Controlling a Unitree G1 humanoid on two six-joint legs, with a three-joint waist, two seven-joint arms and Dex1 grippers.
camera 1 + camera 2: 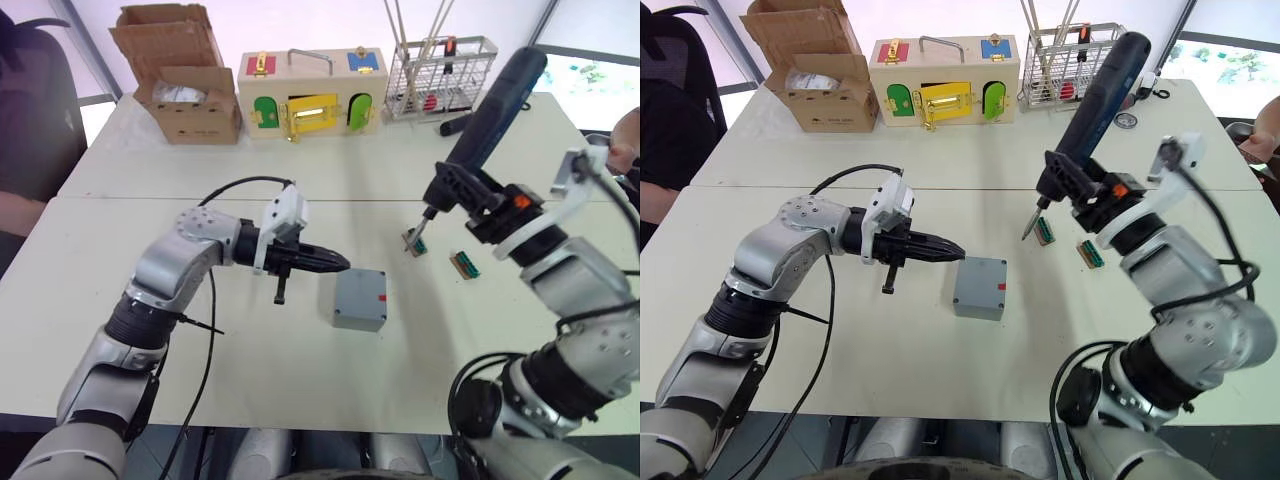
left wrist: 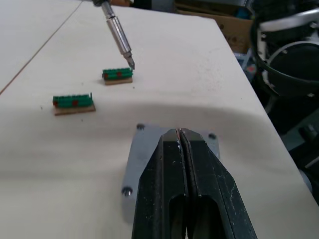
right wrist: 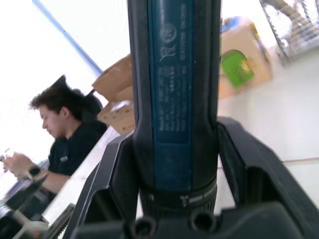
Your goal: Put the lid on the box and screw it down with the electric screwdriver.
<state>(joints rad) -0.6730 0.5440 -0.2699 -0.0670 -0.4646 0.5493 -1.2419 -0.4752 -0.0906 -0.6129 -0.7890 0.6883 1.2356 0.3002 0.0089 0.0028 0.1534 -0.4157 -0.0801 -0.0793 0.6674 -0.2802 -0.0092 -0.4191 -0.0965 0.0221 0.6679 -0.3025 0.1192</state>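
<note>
White tabletop (image 1: 300,370) carries our work: the grey box (image 1: 979,288), lid (image 2: 149,149) already on it, sits near the middle. Our left gripper (image 1: 958,254) holds its tip above the lid's edge, fingers pressed together. Our right gripper (image 3: 169,164) clamps the electric screwdriver (image 1: 1090,110), tilted, its bit beside a green terminal block (image 1: 1045,232). Along the far edge stand a cardboard box (image 1: 185,85), a wooden latch box (image 1: 312,92) and a wire rack (image 1: 440,72).

Both head views look forward and down over the table (image 1: 300,190), sharing nearly the same scene. The left wrist camera sits low and close over the box (image 2: 144,149). The right wrist camera looks up along the electric screwdriver (image 3: 174,89).
</note>
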